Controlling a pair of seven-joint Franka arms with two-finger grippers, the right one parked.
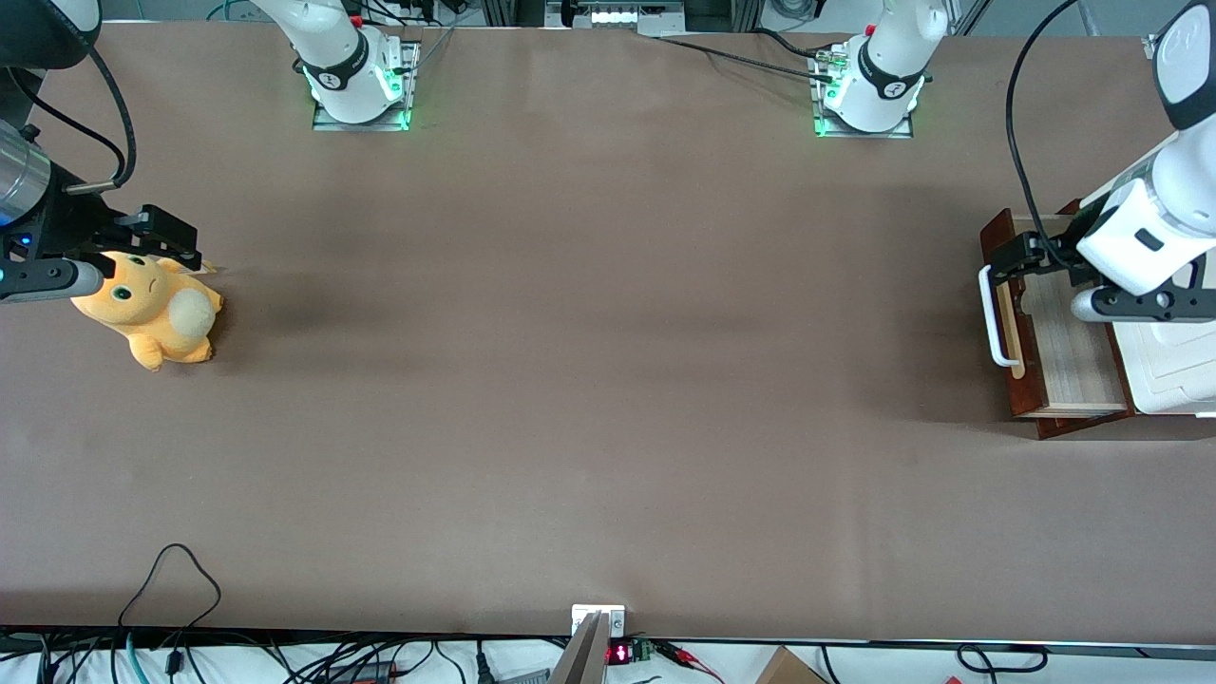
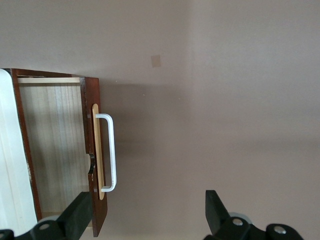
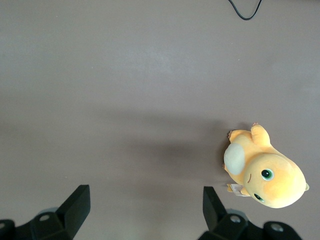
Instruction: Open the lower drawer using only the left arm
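Observation:
The lower drawer [image 1: 1069, 356] stands pulled out of the white cabinet [image 1: 1173, 370] at the working arm's end of the table, its pale wood inside [image 2: 55, 150] showing. Its dark red-brown front [image 2: 90, 125] carries a white bar handle [image 1: 990, 318] [image 2: 111, 150] on a pale strip. My left arm [image 1: 1154, 228] reaches over the drawer. Its gripper [image 1: 1015, 258] [image 2: 147, 206] hangs open above the end of the drawer front that is farther from the front camera. One finger [image 2: 80, 212] is over the drawer's inside, the other [image 2: 214, 205] over bare table. Nothing is gripped.
An orange plush toy [image 1: 152, 309] [image 3: 265, 172] lies toward the parked arm's end of the table. Two arm bases [image 1: 361, 81] [image 1: 869, 85] stand along the table edge farthest from the front camera. A black cable [image 1: 176, 570] loops at the near edge. The brown table [image 1: 608, 361] spreads in front of the drawer.

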